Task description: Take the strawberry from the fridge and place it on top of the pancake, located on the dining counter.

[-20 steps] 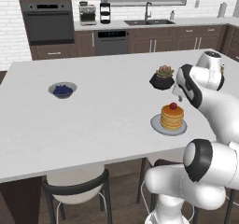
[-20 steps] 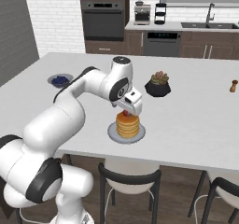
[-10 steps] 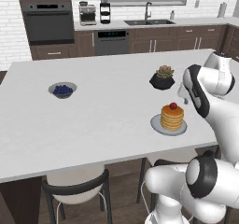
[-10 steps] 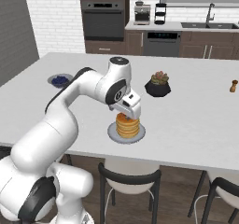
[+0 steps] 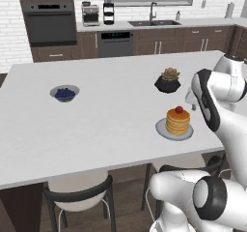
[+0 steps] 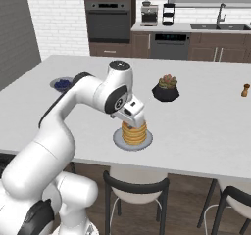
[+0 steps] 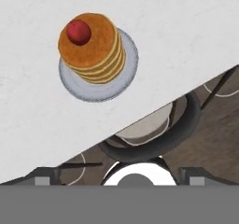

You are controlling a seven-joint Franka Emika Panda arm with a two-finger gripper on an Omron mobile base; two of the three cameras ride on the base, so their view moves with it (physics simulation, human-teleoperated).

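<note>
The strawberry (image 7: 78,31) sits on top of the pancake (image 7: 93,48) stack, on a grey plate (image 7: 122,78) near the front edge of the dining counter (image 5: 111,110); the gripper (image 6: 135,115) hangs above the stack, its jaws spread wide and holding nothing; a potted plant (image 5: 168,80) and a bowl of blueberries (image 5: 64,93) stand farther back; 2 stools show below the counter edge.

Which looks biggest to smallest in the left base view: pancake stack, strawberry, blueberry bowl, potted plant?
1. Pancake stack, without its plate.
2-3. Potted plant and blueberry bowl look about alike; both sit farther from the camera than the pancakes, so I won't rank them.
4. Strawberry, clearly the smallest, resting on top of the stack.
</note>
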